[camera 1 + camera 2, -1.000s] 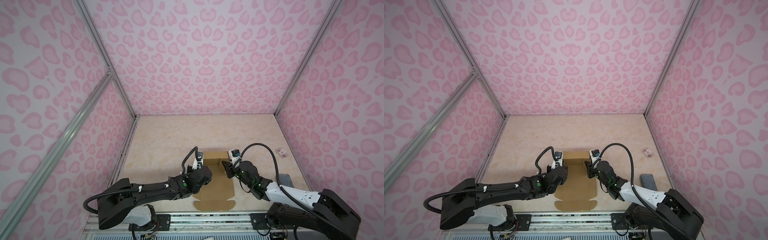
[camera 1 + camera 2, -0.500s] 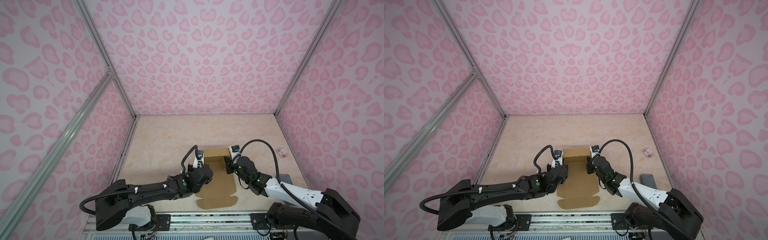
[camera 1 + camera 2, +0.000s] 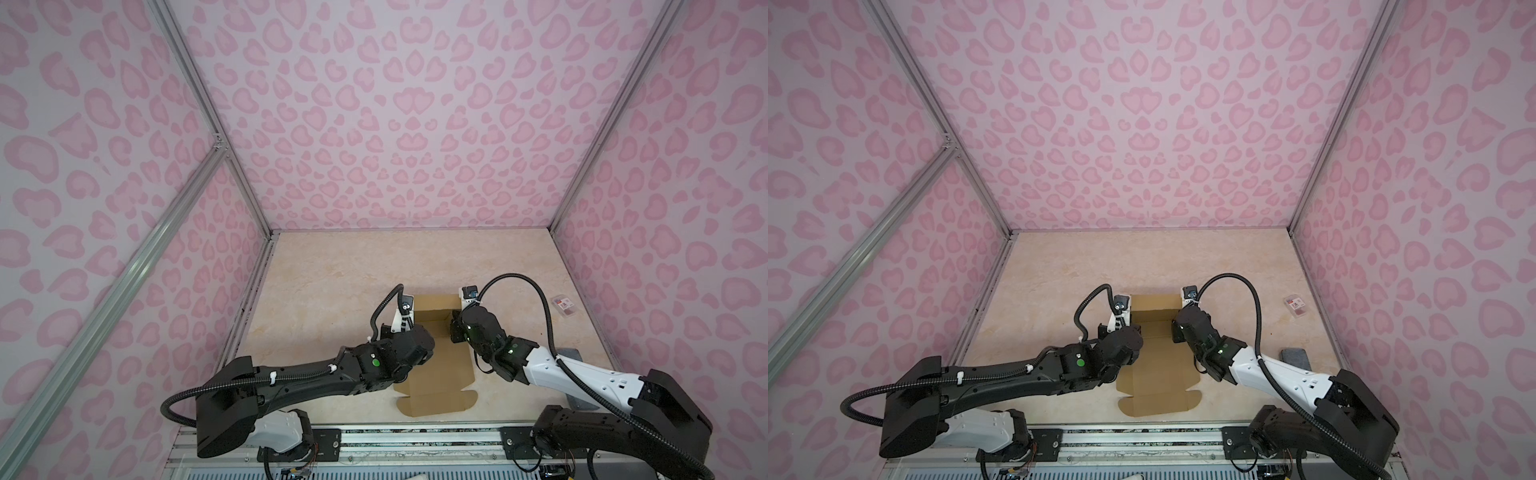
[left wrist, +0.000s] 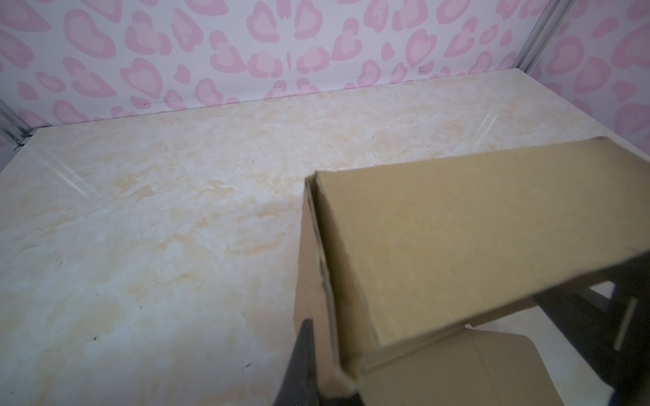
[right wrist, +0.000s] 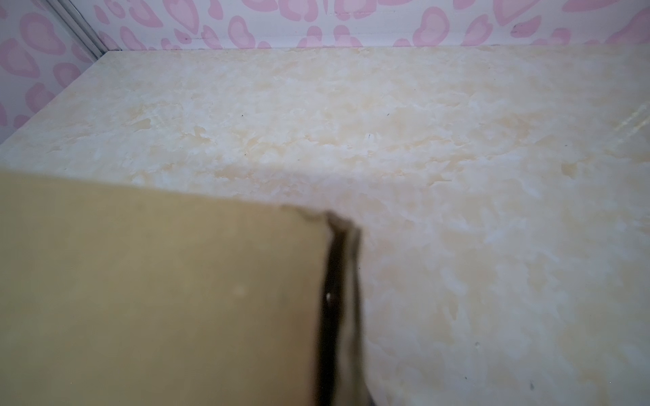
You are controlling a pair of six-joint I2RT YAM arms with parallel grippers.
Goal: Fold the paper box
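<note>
- The box [image 3: 444, 365] lies in the lower middle of both top views, on the table [image 3: 353, 266], between the arms — its far end is raised.
- Left gripper [image 4: 316, 365] is clamped on the left wall; right gripper [image 5: 343, 309] is closing on the right wall.
- The cardboard looks light and stiff, but probably creases easily — best held at wall edges near the folds.
- The half-made box shows nothing inside.

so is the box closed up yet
No, the box is open, its near panel lying flat on the table.
</note>
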